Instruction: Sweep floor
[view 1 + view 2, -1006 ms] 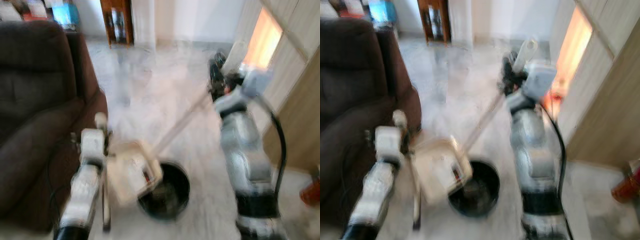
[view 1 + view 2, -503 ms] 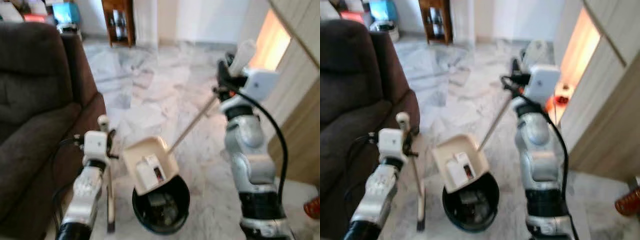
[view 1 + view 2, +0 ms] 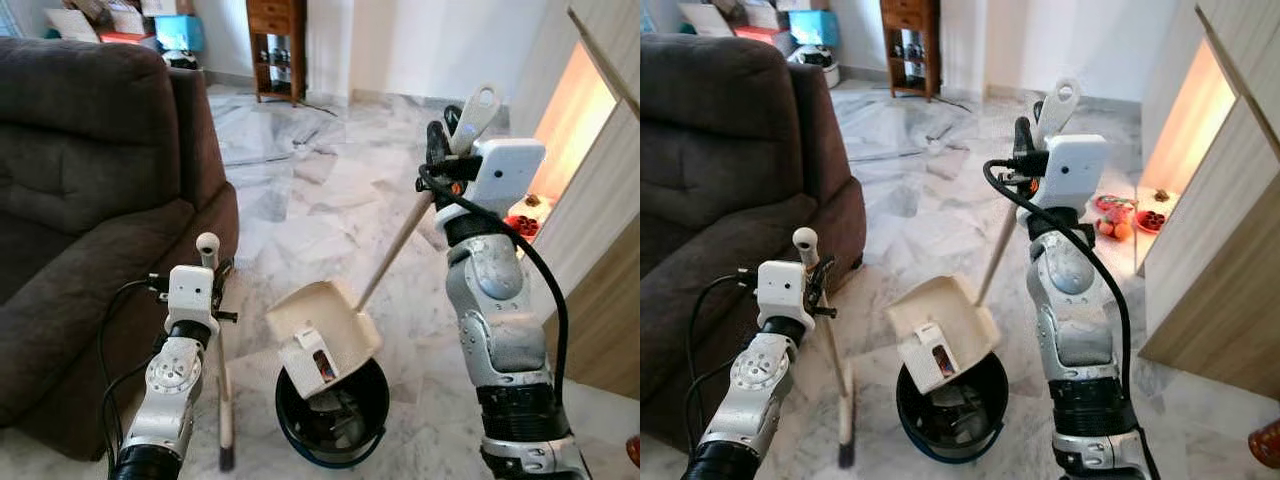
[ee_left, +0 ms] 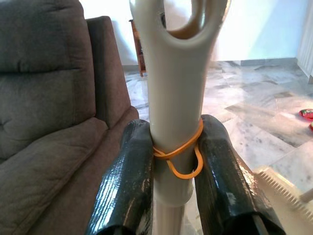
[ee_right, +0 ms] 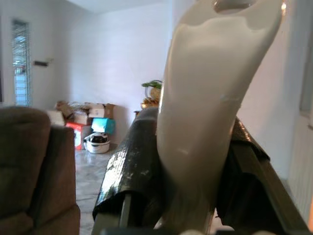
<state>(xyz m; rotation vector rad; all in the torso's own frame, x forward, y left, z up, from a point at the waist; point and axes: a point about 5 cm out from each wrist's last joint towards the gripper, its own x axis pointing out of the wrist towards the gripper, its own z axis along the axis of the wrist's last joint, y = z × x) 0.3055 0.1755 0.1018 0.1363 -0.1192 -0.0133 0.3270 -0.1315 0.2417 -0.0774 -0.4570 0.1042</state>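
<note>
Dustpan (image 3: 322, 337) tipped over black bin (image 3: 333, 410) on marble floor (image 3: 300, 190), right hand (image 3: 447, 135) clamped on its long handle. Left hand (image 4: 177, 171) grips upright broom (image 3: 222, 390) beside brown sofa (image 3: 80, 190).

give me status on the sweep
Left tool shut on broom handle. Right tool shut on dustpan handle, dustpan tipped over bin.

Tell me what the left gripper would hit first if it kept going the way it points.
Left gripper is shut on the broom handle. Past the handle, the wrist view suggests the far wall comes first, though depth is unclear.
</note>
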